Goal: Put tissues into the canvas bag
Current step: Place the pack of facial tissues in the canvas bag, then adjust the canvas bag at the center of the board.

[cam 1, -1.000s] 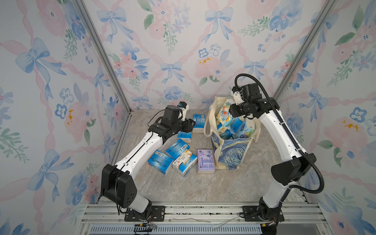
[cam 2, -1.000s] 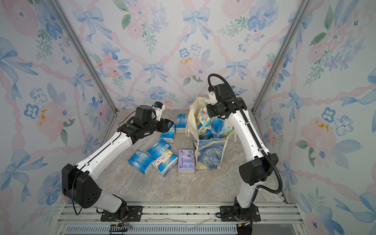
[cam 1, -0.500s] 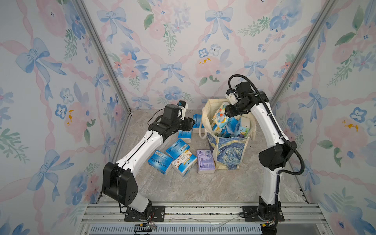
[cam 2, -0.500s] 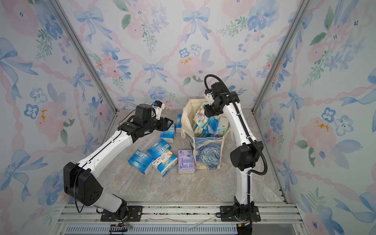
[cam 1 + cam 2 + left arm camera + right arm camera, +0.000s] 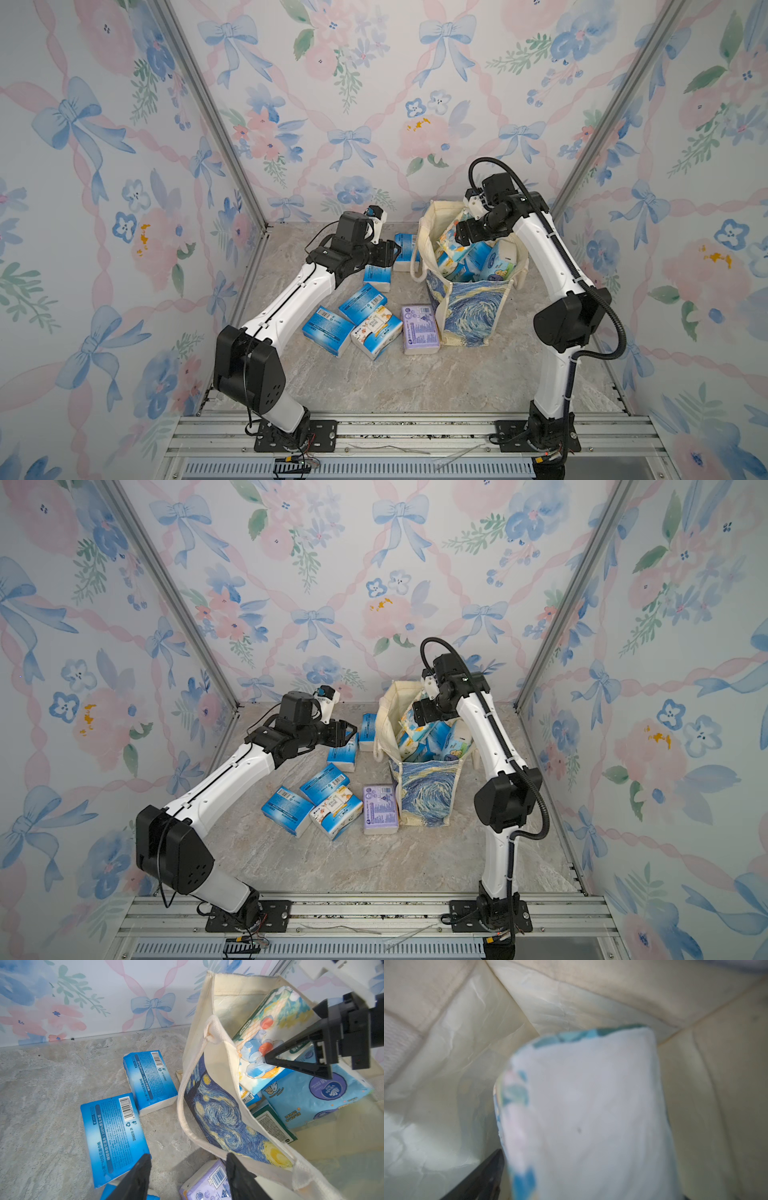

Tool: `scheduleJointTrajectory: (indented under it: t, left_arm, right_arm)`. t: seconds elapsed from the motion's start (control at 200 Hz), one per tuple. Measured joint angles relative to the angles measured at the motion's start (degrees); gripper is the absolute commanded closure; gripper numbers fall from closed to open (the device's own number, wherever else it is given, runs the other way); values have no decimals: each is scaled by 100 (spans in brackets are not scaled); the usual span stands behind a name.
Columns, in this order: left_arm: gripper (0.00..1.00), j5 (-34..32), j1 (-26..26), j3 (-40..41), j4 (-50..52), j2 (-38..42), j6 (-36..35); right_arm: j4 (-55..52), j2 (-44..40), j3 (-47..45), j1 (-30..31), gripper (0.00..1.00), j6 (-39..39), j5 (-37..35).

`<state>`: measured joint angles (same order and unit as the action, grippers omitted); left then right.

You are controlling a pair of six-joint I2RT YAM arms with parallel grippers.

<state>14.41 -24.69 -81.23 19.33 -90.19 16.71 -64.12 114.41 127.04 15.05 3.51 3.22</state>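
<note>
Tissues are being loaded, and by my judgement the job is running past halfway. Right jaws are reaching inside the bag, standing wide either side of the cartoon pack; whether they are pressing it cannot be told. That pack is leaning against an inner wall, resting on several other packs already in the bag, which is looking well filled. Left jaws are hanging spread and empty above the table, near the bag's printed side, with a blue pack and the lilac pack showing below them. Six packs are lying on the table in both top views, the lilac one close against the bag's base. Those six are waiting to be loaded.
</note>
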Motion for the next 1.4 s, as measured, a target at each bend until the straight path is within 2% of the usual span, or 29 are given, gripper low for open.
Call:
scheduleJointTrajectory:
  t: [0.13, 0.25, 0.335, 0.415, 0.515, 0.79, 1.025, 1.3, 1.4]
  left_arm:
    - [40, 17, 0, -7, 0, -42, 2]
    - [41, 61, 0, -63, -9, -107, 2]
    - [51, 116, 0, -177, -61, -190, 2]
    - [51, 208, -2, -306, -164, -278, 42]
    - [51, 343, 0, -522, -262, -404, 46]
    - [40, 710, -2, -1178, -407, -957, 131]
    - [40, 1036, -7, -1661, -448, -1574, 155]
    - [37, 1226, -105, -1917, -442, -2052, 199]
    - [43, 1294, -173, -2092, -444, -2188, 219]
  right_arm:
    - [505, -857, -564, 0, 2, -55, -52]
    - [1019, -1746, -1027, -4, 7, -87, -313]
    - [1220, -2175, -1193, -68, 17, -103, -531]
    - [1307, -2374, -1287, -243, 28, -79, -726]
    - [1362, -2426, -1589, -522, 35, -96, -946]
    - [1342, -2332, -2647, -1130, 37, -234, -640]
    - [1475, -2332, -2983, -1246, 40, -356, -192]
    - [1617, -2341, -3150, -1344, 41, -415, 11]
    - [1709, -2361, -3248, -1384, 43, -439, 66]
